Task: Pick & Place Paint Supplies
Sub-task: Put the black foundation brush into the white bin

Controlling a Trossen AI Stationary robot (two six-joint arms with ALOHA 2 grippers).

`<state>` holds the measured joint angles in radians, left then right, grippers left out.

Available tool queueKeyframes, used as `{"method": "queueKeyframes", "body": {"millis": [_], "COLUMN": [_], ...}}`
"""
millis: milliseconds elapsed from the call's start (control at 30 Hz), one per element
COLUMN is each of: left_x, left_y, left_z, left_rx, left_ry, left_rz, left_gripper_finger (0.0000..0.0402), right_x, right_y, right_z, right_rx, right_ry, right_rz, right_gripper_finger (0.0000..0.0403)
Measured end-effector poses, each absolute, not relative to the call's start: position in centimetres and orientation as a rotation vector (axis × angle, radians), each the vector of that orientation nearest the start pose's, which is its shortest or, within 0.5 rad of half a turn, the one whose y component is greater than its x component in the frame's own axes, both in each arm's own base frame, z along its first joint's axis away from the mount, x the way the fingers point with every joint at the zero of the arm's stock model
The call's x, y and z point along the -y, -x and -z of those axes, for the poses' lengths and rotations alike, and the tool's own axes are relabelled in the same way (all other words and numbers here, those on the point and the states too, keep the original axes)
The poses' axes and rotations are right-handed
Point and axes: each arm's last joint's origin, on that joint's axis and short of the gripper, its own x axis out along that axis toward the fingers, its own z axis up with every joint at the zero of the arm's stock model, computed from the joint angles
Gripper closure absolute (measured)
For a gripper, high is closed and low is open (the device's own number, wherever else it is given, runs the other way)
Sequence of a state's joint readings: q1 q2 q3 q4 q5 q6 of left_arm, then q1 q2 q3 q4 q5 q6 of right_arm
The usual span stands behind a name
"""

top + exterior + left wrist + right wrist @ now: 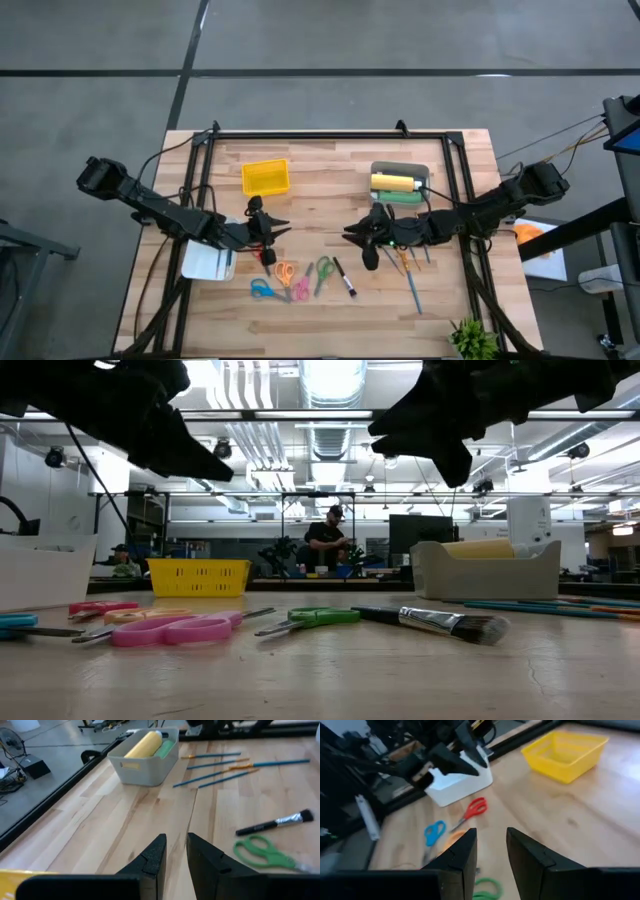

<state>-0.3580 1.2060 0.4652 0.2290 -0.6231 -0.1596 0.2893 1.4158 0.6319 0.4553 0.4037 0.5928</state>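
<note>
The grey bin [400,182] at the far right holds a yellow paint bottle [145,744] and a green one [167,747], lying side by side. Several thin brushes with teal and orange shafts [225,767] lie flat on the table in front of the bin. A black-handled brush [343,276] lies near the middle. My left gripper [272,228] hovers left of centre and my right gripper [355,233] right of centre, their tips facing each other. Both are above the table, open by a narrow gap, with nothing between the fingers.
A yellow basket [265,177] stands at the far left and a white bin [208,262] at the near left. Red [475,810], blue [434,832], pink [170,630] and green [262,852] scissors lie between the grippers and the near edge. A small plant [470,340] is at the near right corner.
</note>
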Motion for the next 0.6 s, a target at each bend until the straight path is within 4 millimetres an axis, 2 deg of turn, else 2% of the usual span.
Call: {"method": "queueKeyframes", "body": {"millis": [267, 433, 600], "left_x": [6.28, 6.26, 6.26], "left_y": [-21.61, -21.59, -21.59], "left_z": [-18.23, -18.28, -18.27], "left_rx": [-0.46, -0.46, -0.46], "left_ry": [-0.103, -0.106, -0.107], "left_rz": [-0.297, -0.299, -0.299], "left_gripper_finger": [0.0324, 0.0324, 0.0324], "right_x": [-7.36, -7.35, -7.48], "right_y": [-27.6, -27.49, -27.69], "right_z": [-20.3, -20.01, -20.14], "right_rx": [-0.303, -0.331, -0.46], "right_ry": [-0.546, -0.623, -0.677], "right_rz": [0.102, 0.12, 0.174], "right_gripper_finger": [0.03, 0.03, 0.03]}}
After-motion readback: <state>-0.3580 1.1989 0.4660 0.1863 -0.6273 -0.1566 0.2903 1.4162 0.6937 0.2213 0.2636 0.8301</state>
